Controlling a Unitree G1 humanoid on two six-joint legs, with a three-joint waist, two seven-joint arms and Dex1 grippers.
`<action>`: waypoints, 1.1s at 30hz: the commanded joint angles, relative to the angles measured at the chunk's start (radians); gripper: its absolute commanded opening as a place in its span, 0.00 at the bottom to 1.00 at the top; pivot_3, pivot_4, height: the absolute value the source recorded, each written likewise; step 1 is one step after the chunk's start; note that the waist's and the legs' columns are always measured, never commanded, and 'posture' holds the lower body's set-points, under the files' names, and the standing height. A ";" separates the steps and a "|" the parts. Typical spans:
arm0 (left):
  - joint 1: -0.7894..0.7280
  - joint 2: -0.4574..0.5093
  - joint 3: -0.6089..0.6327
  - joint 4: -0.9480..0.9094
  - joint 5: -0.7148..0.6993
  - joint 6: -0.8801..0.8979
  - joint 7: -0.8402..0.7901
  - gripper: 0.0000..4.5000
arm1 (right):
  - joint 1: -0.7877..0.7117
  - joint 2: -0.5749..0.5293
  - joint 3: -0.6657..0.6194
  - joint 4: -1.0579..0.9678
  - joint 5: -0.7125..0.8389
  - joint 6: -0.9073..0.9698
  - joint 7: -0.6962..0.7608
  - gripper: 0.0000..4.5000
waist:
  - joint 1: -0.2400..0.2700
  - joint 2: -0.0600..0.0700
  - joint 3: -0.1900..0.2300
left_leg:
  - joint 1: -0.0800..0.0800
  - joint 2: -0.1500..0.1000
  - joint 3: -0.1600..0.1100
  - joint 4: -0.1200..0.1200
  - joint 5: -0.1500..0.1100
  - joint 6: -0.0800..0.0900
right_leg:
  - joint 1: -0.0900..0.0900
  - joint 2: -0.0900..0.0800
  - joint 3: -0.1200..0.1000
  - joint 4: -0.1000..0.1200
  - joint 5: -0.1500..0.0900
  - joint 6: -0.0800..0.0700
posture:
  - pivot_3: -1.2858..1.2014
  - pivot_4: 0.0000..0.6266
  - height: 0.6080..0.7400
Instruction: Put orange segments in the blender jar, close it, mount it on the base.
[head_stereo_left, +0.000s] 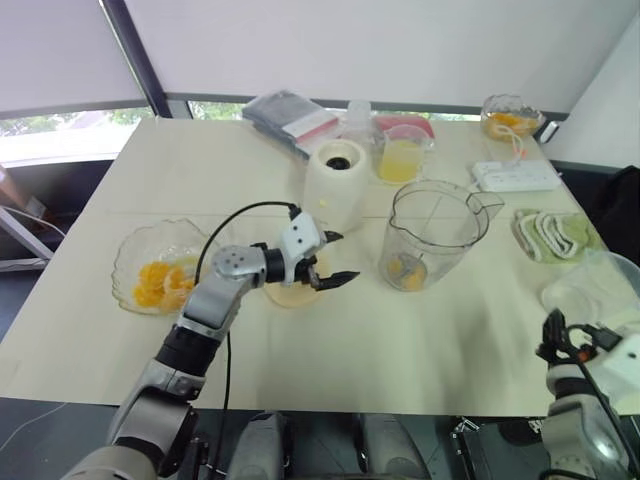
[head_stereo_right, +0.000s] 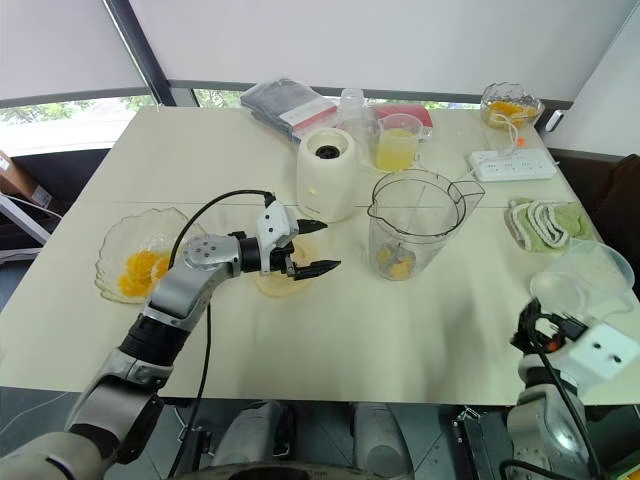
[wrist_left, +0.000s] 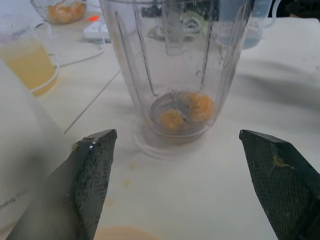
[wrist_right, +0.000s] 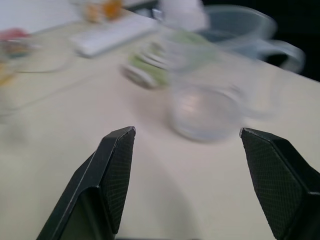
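Blender jar stands upright, mouth up; orange segments indistinct through its wall. My left end effector spread, empty; right end effector likewise.

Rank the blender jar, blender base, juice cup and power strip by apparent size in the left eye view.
Largest: blender jar.
Then: blender base.
Last: juice cup and power strip. They look similar in area but differ in shape, so I leave them unranked.
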 joint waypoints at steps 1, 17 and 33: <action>-0.010 -0.002 0.046 -0.042 -0.040 0.014 0.014 0.91 | -0.059 -0.051 0.002 -0.051 -0.003 0.039 0.009 0.77 | 0.000 -0.001 0.000 | -0.001 0.000 0.000 0.000 0.000 0.000 | 0.000 0.000 0.000 0.000 0.000 0.000 | 0.52 0.24 1.00; 0.023 0.166 0.092 -0.201 -0.087 0.201 0.016 0.91 | -0.310 -0.175 0.080 0.167 -0.052 0.094 0.146 0.77 | 0.001 -0.002 0.001 | -0.010 -0.003 -0.001 0.000 0.000 0.000 | -0.010 0.003 -0.001 0.002 0.000 0.001 | 0.52 0.24 1.00; -0.330 0.304 -0.047 0.302 0.000 0.037 -0.461 0.91 | -0.017 -0.407 0.107 -0.254 0.296 0.318 0.512 0.77 | 0.001 -0.008 0.004 | -0.012 -0.004 -0.001 0.003 0.000 0.000 | -0.012 0.003 -0.002 0.002 0.000 0.001 | 0.52 0.24 1.00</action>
